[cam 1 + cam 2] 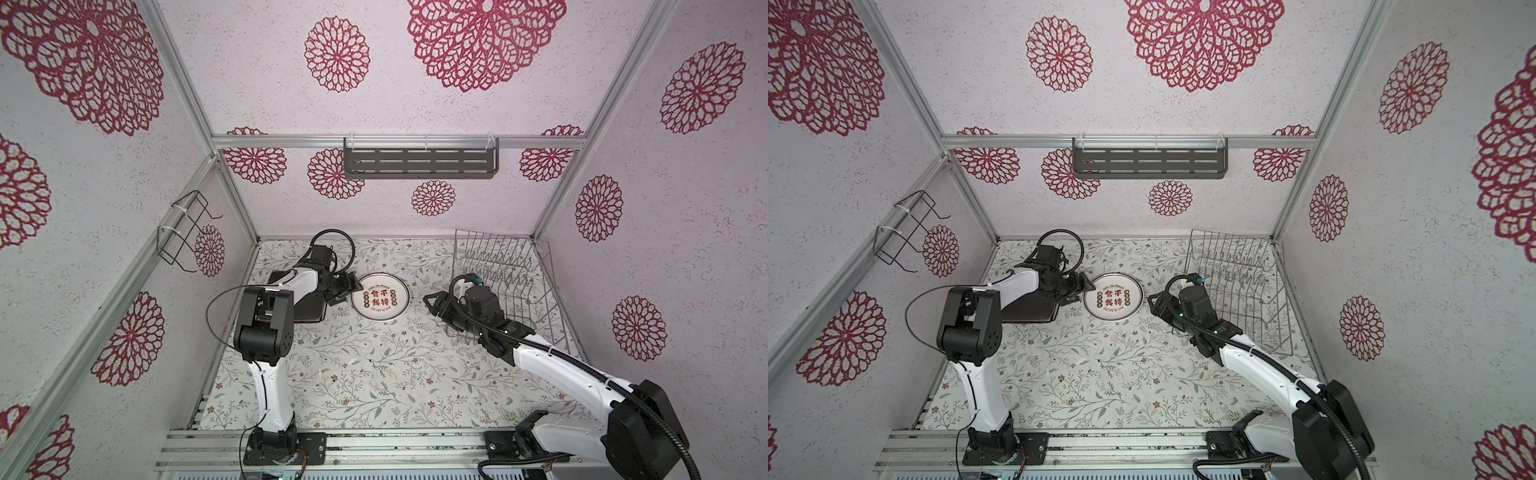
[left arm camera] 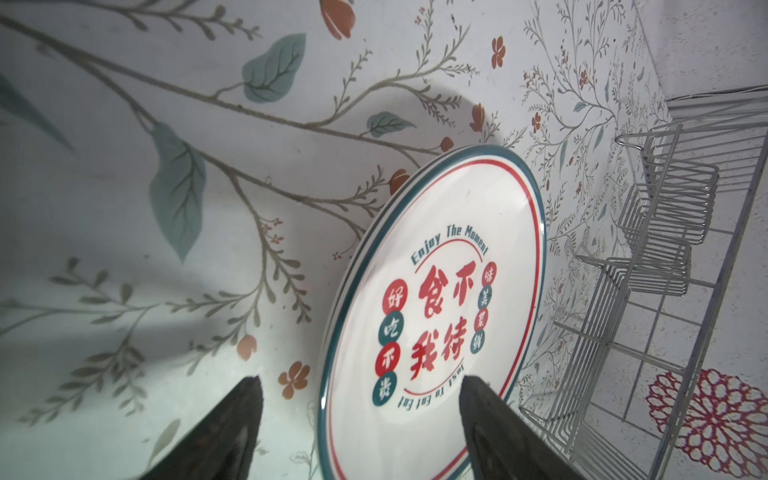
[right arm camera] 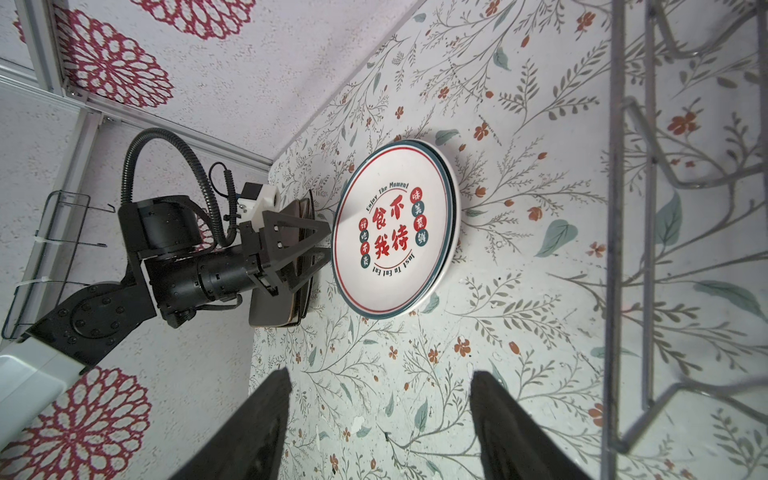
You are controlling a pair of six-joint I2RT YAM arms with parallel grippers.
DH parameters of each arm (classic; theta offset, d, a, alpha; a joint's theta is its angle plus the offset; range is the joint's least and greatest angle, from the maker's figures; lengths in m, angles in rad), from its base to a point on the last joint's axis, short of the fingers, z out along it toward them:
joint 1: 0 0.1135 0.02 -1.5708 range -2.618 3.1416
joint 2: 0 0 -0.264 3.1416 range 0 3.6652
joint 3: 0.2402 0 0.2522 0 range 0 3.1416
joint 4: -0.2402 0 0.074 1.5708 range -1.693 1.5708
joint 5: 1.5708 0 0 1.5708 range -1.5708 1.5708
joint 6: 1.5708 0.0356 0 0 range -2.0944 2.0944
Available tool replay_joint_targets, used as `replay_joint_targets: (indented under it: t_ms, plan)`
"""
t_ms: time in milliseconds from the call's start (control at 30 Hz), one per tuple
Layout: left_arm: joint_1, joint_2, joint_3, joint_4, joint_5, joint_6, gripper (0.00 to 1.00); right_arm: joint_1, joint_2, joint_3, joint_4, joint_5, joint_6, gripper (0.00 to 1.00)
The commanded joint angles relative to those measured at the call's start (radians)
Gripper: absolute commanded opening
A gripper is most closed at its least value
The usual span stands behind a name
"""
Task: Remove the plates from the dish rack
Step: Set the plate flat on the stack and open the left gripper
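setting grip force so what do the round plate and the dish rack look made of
Round plate: probably glazed ceramic, possibly melamine; glossy white face, printed red characters. Dish rack: metal wire, shiny silver finish; thin rods forming a grid.

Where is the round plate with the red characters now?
In both top views the round plate lies flat on the table near the middle, between the dark square plates on its left and the dish rack on its right.
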Motion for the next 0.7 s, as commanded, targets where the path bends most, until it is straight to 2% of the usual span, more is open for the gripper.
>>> replay_joint_targets:
  t_ms: [0, 367, 467, 567, 667]
  plan:
    - [-0.02, 0.033, 0.046, -0.014, 0.003, 0.008, 0.8, 0.006, -0.038, -0.005, 0.005, 0.015, -0.025, 0.71]
    - [-0.028, 0.067, 0.107, 0.004, 0.062, -0.012, 0.82, 0.005, -0.062, -0.018, 0.0, 0.036, -0.024, 0.73]
    - [-0.03, 0.071, 0.132, -0.033, 0.03, 0.002, 0.84, 0.005, -0.065, -0.018, 0.005, 0.034, -0.027, 0.73]
    - [-0.033, 0.086, 0.168, -0.1, -0.051, 0.037, 0.88, 0.003, -0.08, -0.02, -0.003, 0.052, -0.053, 0.74]
    - [-0.04, 0.097, 0.202, -0.159, -0.112, 0.071, 0.97, -0.006, -0.111, -0.015, -0.046, 0.104, -0.083, 0.75]
